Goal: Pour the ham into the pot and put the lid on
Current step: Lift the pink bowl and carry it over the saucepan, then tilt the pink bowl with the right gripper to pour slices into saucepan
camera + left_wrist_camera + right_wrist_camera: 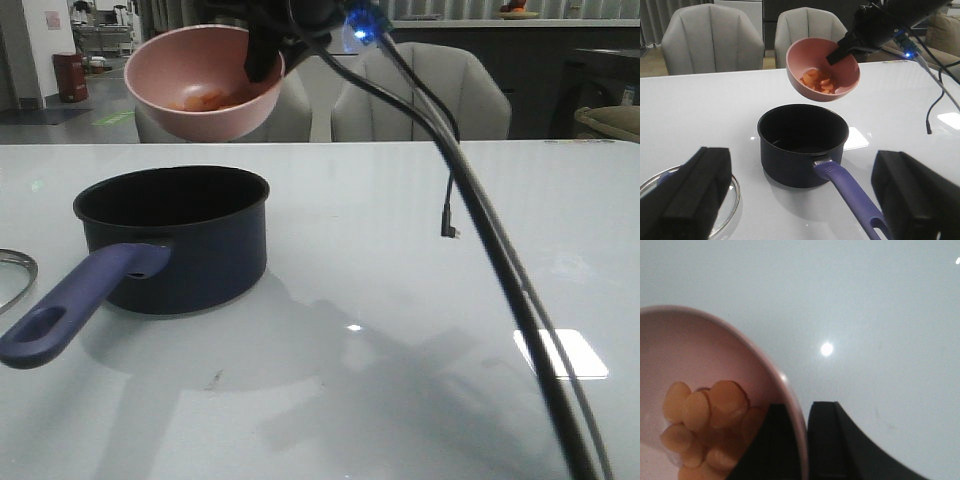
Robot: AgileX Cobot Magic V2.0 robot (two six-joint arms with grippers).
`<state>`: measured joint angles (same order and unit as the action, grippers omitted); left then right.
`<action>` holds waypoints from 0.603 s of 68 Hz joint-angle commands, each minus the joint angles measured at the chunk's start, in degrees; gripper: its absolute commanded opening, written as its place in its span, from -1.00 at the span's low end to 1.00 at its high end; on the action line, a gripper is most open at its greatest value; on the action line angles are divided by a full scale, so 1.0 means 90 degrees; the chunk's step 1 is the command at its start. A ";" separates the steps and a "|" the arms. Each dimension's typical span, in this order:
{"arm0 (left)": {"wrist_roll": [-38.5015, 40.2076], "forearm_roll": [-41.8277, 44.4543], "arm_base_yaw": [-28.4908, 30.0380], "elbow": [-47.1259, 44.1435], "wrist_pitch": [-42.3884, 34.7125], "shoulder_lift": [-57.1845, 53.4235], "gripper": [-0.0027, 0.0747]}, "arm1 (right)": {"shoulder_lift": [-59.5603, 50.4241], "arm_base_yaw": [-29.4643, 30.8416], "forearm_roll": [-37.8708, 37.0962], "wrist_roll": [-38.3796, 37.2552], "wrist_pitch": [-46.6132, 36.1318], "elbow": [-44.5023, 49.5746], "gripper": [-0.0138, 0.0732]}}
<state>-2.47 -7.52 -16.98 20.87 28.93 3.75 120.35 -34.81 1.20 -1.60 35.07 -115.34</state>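
The pot (178,240) (802,142) stands on the table at the left, its black inside bare and its purple-blue handle (75,305) pointing toward the front left. High above it hangs a pink bowl (205,80) (822,70) (705,390), tilted, holding orange ham slices (819,83) (705,430). My right gripper (262,52) (802,440) is shut on the bowl's rim, one finger inside and one outside. My left gripper (800,200) stands open, low in front of the pot, with nothing between its fingers. The lid (12,275) (727,197) lies flat left of the pot, its steel rim, glass and part of its blue knob showing.
Grey chairs (420,95) stand behind the table's far edge. A black cable (500,260) runs from the right arm down across the right side, with a loose plug end (450,230) hanging near the table. The table (400,330) stretches wide to the right.
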 commanded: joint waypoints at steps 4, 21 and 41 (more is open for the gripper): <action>0.0024 -0.0045 -0.0051 0.0169 -0.0508 0.0086 0.63 | -0.0600 -0.0323 -0.1060 -0.0040 -0.1723 0.0265 -0.37; 0.0024 -0.0045 -0.0051 0.0169 -0.0508 0.0086 0.63 | -0.0674 -0.0497 -0.1714 -0.0027 -0.3482 0.1181 -0.37; 0.0024 -0.0045 -0.0051 0.0169 -0.0508 0.0086 0.63 | -0.0741 -0.0508 -0.2513 0.0048 -0.4504 0.1588 -0.37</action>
<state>-2.47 -7.52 -16.98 20.87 28.93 3.75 118.52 -39.45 -17.55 -1.84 3.07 -100.29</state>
